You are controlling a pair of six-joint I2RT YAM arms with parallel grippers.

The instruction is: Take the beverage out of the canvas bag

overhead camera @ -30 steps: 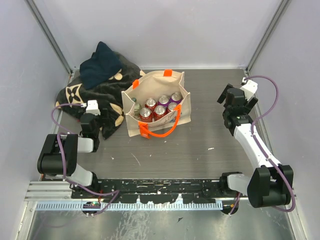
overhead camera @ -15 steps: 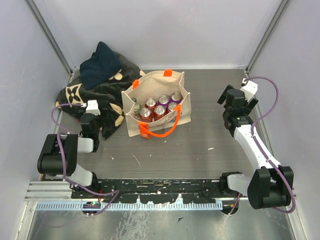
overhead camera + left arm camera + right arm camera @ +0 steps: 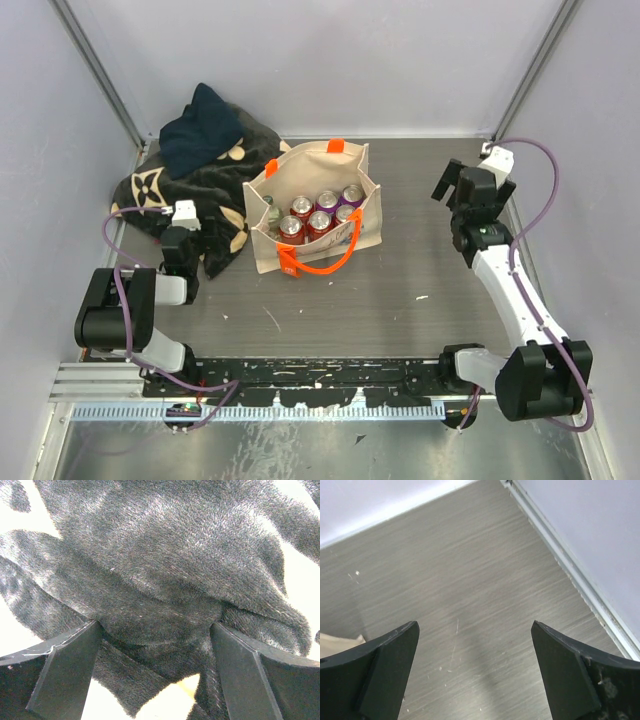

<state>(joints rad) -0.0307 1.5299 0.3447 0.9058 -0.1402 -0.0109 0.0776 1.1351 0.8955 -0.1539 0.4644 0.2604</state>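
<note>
Upright in bag (image 3: 268,255): cans (image 3: 320,212). Right of bag, well apart: right hand (image 3: 458,187), open, empty. Left of bag, over blanket (image 3: 215,180): left hand (image 3: 182,232), open too.

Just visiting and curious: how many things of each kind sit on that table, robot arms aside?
Canvas bag: 1
Cans inside it: 6
Patterned blanket: 1
Dark blue cloth: 1
Total: 9
A greenish item beside the cans is too unclear to count.
</note>
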